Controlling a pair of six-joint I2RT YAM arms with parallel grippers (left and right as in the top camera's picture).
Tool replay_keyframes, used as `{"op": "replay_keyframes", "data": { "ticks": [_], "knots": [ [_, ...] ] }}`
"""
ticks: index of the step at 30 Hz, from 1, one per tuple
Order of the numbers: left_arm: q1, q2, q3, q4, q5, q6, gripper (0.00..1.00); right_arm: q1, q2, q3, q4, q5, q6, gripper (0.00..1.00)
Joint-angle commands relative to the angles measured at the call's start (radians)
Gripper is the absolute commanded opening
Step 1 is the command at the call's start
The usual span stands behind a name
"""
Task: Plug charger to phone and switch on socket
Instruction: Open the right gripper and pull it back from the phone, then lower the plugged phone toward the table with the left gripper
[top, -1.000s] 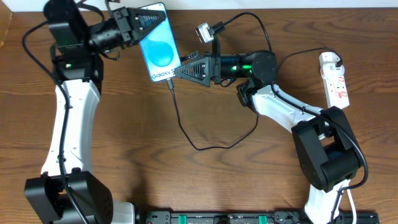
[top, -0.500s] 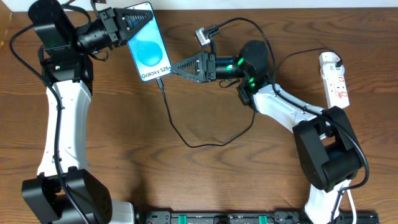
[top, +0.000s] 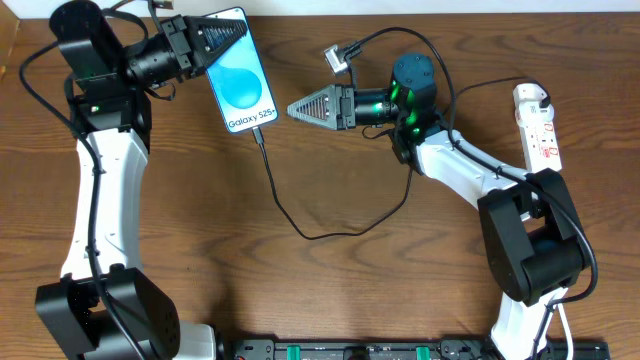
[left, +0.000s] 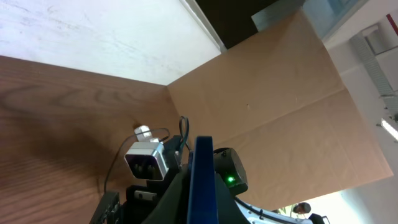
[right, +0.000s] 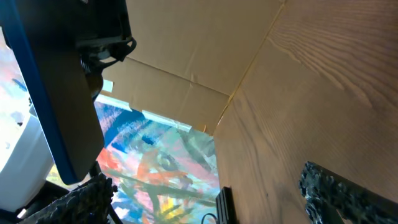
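Left gripper (top: 215, 35) clamps phone (top: 245, 75), upper left | charger (top: 300, 225) tip looks seated: 1 of 2 steps done | right gripper (top: 298, 108) wide, empty | socket (top: 538, 128) far right, unswitched.

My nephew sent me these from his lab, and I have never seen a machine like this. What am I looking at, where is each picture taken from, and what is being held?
These are two robot arms at a wooden table, each ending in a two-finger gripper. The wide picture looks straight down from above. The other two come from small cameras on the wrists, so they look tilted and odd. The left gripper is shut on a phone with a bright blue screen, near the table's far edge. A thin black cable meets the phone's bottom end and loops across the table. The right gripper is open and empty, pointing at the phone from beside it. A white power strip lies at the right edge.
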Motion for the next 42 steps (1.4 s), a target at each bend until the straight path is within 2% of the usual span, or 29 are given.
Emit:
{"op": "replay_keyframes", "data": {
  "ticks": [1, 5, 16, 22, 27, 31, 35, 39, 42],
  "knots": [
    [-0.001, -0.019, 0.02, 0.008, 0.023, -0.018, 0.07, -0.002, -0.001, 0.001, -0.012, -0.009, -0.054, 0.94],
    [-0.001, -0.019, 0.02, 0.008, 0.023, -0.018, 0.07, -0.002, -0.001, 0.001, -0.09, 0.01, -0.103, 0.94],
    [-0.001, -0.019, 0.02, 0.008, 0.024, -0.018, 0.07, -0.002, -0.001, 0.001, -0.483, 0.144, -0.317, 0.93],
    [-0.001, -0.019, 0.02, 0.008, 0.024, -0.015, 0.08, -0.006, -0.003, 0.001, -0.724, 0.284, -0.429, 0.92],
    [-0.001, -0.018, 0.017, -0.005, 0.024, 0.006, 0.07, -0.025, -0.047, 0.001, -0.959, 0.473, -0.514, 0.91],
    [-0.001, -0.015, 0.013, -0.119, 0.021, 0.1, 0.07, -0.048, -0.121, 0.001, -1.142, 0.702, -0.526, 0.91],
    [-0.005, -0.002, 0.012, -0.349, -0.041, 0.262, 0.08, -0.081, -0.233, 0.001, -1.322, 0.956, -0.512, 0.89],
    [-0.028, 0.019, 0.012, -0.483, -0.125, 0.386, 0.07, -0.104, -0.328, 0.001, -1.412, 1.077, -0.502, 0.88],
    [-0.076, 0.051, 0.011, -0.546, -0.236, 0.421, 0.07, -0.119, -0.414, 0.001, -1.45, 1.128, -0.503, 0.89]
  ]
}}
